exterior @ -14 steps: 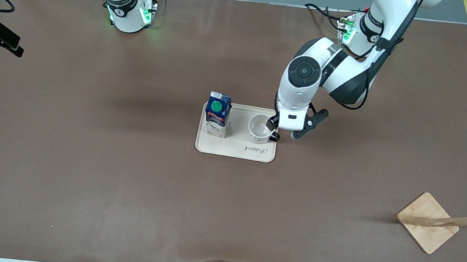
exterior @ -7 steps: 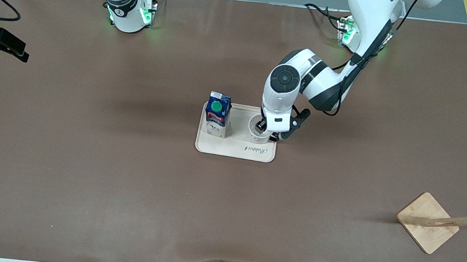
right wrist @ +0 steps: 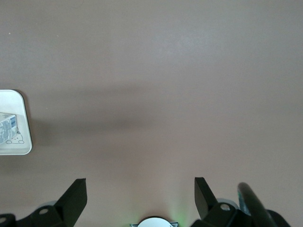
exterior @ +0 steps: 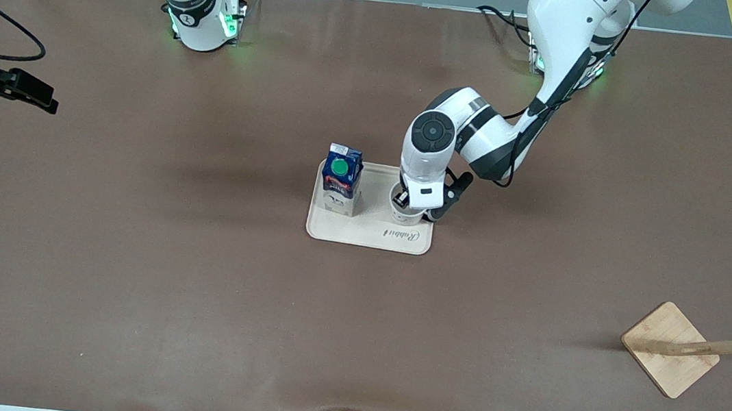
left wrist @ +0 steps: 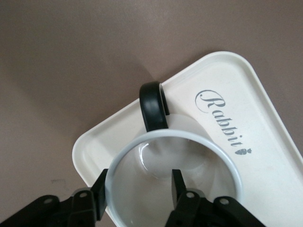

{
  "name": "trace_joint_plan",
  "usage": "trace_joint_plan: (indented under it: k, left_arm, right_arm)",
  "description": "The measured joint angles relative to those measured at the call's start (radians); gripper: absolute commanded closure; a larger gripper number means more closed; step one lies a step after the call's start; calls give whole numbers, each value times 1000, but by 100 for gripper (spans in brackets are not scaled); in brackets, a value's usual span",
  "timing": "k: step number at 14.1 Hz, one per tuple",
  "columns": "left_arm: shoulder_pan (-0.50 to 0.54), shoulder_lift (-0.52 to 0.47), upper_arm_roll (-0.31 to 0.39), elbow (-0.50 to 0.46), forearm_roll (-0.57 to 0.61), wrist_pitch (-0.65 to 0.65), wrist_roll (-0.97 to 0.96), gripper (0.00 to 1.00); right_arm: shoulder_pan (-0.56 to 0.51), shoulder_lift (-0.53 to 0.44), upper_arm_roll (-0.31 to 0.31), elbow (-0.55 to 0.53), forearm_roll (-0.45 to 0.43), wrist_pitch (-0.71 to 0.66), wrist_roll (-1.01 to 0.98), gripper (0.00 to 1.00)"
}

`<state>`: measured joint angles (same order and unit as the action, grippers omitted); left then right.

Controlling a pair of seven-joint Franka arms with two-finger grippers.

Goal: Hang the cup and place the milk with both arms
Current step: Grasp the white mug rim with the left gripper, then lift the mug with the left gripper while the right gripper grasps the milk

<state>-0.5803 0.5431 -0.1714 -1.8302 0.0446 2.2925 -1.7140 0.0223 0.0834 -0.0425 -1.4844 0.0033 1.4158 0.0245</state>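
The white cup (exterior: 405,215) stands upright on a cream tray (exterior: 369,237), its black loop handle (left wrist: 154,106) pointing out over the tray's short edge. My left gripper (exterior: 410,203) is down at the cup's rim (left wrist: 170,135). One finger stands outside the wall and the other inside the bowl, with a gap left between them, so it is open (left wrist: 139,187). The dark blue milk (exterior: 341,178) with its green cap stands on the same tray toward the right arm's end. My right gripper (exterior: 40,98) hangs open (right wrist: 137,189) over bare table at the right arm's end.
A wooden rack on a square bamboo base (exterior: 670,348) stands near the front camera at the left arm's end, its pegged pole leaning outward. The tray's corner (right wrist: 21,142) and a bit of the milk (right wrist: 8,127) show in the right wrist view.
My left gripper has slid from beside the cup to astride its rim, and its jaws have narrowed. The right gripper has drifted a little inward over the table.
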Motion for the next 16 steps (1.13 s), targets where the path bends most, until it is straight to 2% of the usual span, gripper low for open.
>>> trace_joint_plan:
  k: [3, 4, 5, 10, 12, 16]
  left_arm:
    - [-5, 5, -1, 1, 0, 11, -13, 81]
    - [-7, 5, -1, 1, 0, 12, -13, 94]
    - [-9, 5, -1, 1, 0, 12, -13, 100]
    - [-19, 0, -1, 26, 0, 2, -13, 100]
    - [-21, -19, -1, 67, 0, -57, -9, 100]
    - [2, -123, 14, 130, 49, -192, 82, 100]
  right_arm:
    - [22, 56, 9, -1, 6, 19, 0, 0]
    - [31, 77, 10, -1, 11, 34, 0, 0]
    - [41, 95, 11, -1, 24, 45, 1, 0]
    - [65, 118, 11, -1, 173, 45, 35, 0]
    - [85, 118, 12, 0, 211, 45, 113, 0]
    - [247, 119, 19, 4, 220, 111, 356, 0]
